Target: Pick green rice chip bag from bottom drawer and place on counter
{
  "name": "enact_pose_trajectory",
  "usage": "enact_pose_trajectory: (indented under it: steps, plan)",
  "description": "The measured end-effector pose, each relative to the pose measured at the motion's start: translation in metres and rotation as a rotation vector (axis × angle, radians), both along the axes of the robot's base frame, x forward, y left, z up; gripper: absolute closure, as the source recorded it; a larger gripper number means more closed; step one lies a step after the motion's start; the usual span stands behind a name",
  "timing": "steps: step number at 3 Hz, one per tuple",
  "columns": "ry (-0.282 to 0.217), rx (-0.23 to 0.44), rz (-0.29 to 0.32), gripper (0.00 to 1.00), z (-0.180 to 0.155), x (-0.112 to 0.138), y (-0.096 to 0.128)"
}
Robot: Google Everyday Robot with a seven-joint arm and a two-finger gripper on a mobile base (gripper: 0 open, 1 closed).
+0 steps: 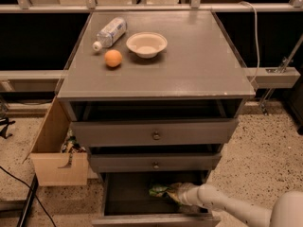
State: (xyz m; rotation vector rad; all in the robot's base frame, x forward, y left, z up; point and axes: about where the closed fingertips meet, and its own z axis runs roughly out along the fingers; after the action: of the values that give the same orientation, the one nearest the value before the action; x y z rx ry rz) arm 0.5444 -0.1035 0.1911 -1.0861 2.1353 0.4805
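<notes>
The bottom drawer (pixel 118 200) is pulled open at the foot of the grey cabinet, with a dark interior. The green rice chip bag (pixel 158 189) lies inside it near the back, right of the middle, partly hidden by my gripper. My gripper (pixel 176 194) reaches into the drawer from the right on a white arm (pixel 222 203) and sits right against the bag's right end. The counter (pixel 189 60) is the flat grey cabinet top.
On the counter stand a white bowl (pixel 147 43), an orange (pixel 113 58) and a plastic bottle (pixel 110 32) lying on its side. Two shallower drawers with knobs (pixel 155 135) are above the open one. A wooden box (pixel 56 150) stands left of the cabinet.
</notes>
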Motion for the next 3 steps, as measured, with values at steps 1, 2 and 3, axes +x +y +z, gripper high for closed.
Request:
enact_pose_trajectory:
  steps: [1, 2, 3]
  plan:
    - [0.008, 0.016, 0.018, 1.0, 0.004, -0.001, 0.001]
    - [0.012, 0.047, 0.062, 1.0, 0.02, -0.001, -0.003]
    - [0.032, 0.071, 0.136, 1.0, 0.042, -0.009, -0.011]
